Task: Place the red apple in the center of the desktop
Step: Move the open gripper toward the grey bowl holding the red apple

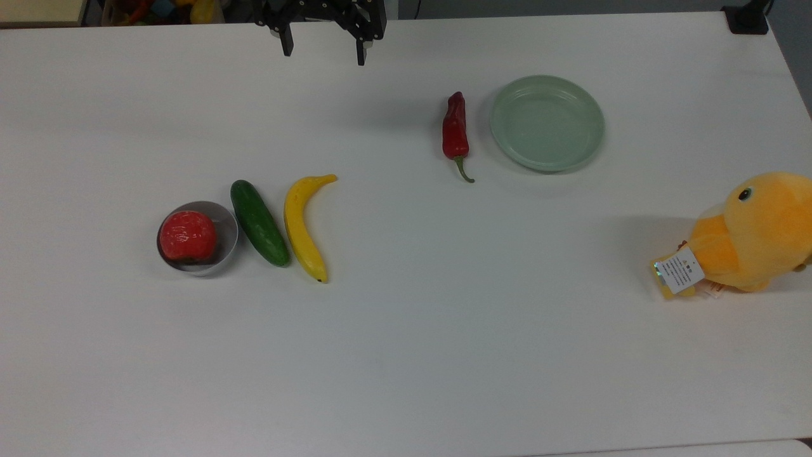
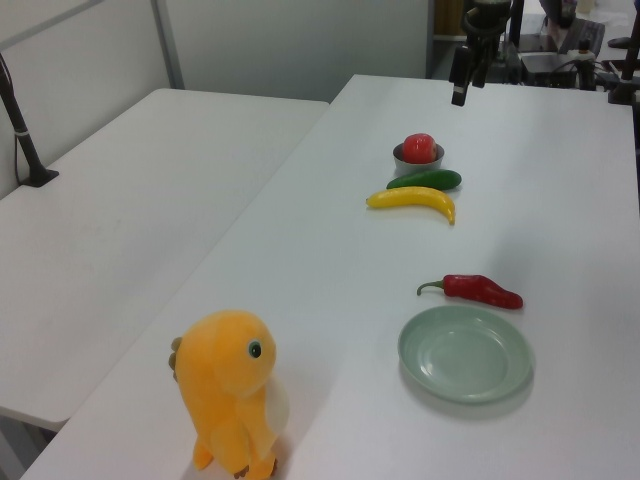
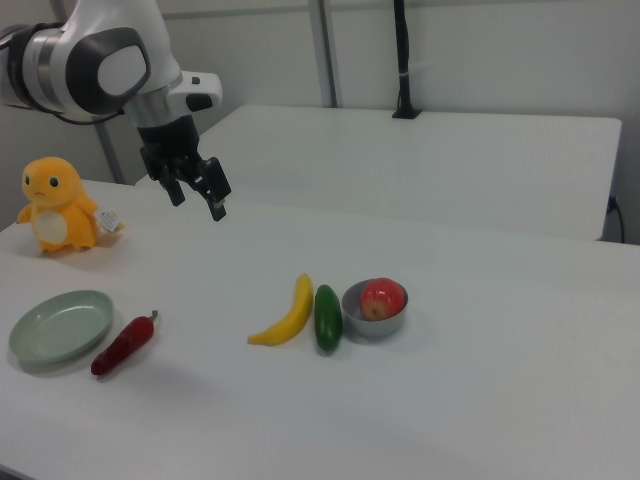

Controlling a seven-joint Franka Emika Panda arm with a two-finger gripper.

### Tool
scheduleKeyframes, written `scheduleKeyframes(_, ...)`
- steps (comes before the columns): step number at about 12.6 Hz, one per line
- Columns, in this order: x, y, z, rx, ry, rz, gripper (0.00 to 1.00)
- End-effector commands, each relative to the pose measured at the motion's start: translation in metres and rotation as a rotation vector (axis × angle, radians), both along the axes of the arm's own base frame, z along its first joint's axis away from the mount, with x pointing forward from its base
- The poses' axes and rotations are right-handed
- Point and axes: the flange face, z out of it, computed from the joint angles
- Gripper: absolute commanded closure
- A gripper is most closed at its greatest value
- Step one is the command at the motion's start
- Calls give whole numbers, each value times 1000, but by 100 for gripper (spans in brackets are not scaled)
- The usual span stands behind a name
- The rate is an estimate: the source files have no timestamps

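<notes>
while the gripper (image 1: 322, 51) hangs wide open and empty, red apple (image 1: 187, 235) in grey bowl (image 1: 225, 219), toy's tag (image 1: 680, 270) unreadable

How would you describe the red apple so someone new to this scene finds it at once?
On the white desktop, look toward the top view's left for a row of three items: banana, cucumber, then a small grey bowl. The red apple sits inside that bowl. It is round and glossy, unlike the long dark-red chili pepper lying beside the green plate.
</notes>
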Motion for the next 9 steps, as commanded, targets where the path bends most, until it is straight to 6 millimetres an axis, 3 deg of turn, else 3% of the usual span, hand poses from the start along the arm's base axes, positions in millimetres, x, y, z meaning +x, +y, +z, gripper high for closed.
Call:
scheduleKeyframes(1, -3, -1, -1, 0, 6, 156, 0)
scheduleKeyframes(9, 3, -9, 1, -15, -36, 145, 0)
